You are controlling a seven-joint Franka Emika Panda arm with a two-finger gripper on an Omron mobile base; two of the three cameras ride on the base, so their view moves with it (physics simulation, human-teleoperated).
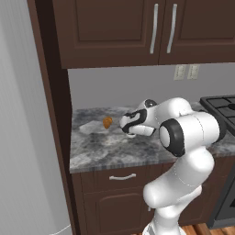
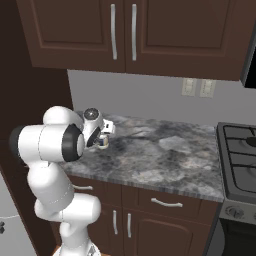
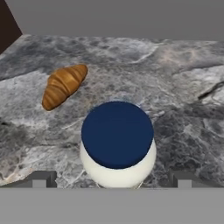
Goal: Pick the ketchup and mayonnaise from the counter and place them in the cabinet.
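You've got the counter [image 3: 183,87] under the hand, jar [image 3: 117,144] upright on it, dark blue lid up, between the spread, empty fingers [image 3: 43,179] of the gripper [image 3: 111,183]. Croissant [image 3: 63,85] lies near the jar, apart.

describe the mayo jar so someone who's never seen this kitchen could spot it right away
Find the grey granite counter under the dark wall cupboards, left of the stove. Near its left end the mayo jar stands upright beside a croissant. It is short, rounded and cream-white with a dark blue lid, unlike the golden pastry.
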